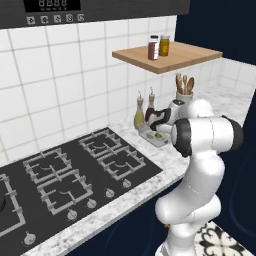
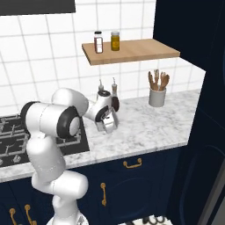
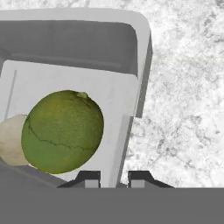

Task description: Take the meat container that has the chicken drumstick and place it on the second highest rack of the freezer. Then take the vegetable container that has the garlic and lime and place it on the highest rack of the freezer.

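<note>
On the marble counter [image 2: 149,127], just right of the black gas hob [image 1: 75,172] and in front of two small oil bottles [image 1: 144,111], sits the vegetable container [image 1: 152,136], a shallow pale-grey tray. The white arm reaches forward over the counter's near edge, and its gripper [image 3: 113,177] is down at the tray's right-hand wall. In the hand view the two dark fingertips [image 3: 89,178] stand close together with the thin tray wall [image 3: 124,148] running down between them, so the jaws are pinched on the rim of the vegetable container. Inside the tray the lime [image 3: 62,131] lies close to that wall, green and slightly mottled, with the garlic [image 3: 11,140] touching it on the far side from the gripper, only partly seen at the picture's edge. From the left base view a speck of green [image 1: 158,135] shows in the tray beside the hand; from the right base view the hand hides most of the tray [image 2: 108,125]. Further right on the counter stands a white utensil holder [image 2: 157,96] with wooden spoons, well apart from the tray. Above it a wooden shelf [image 2: 140,52] on the tiled wall carries two spice jars [image 2: 106,41]. Dark navy cabinets [image 2: 132,184] with brass handles run below the counter.
</note>
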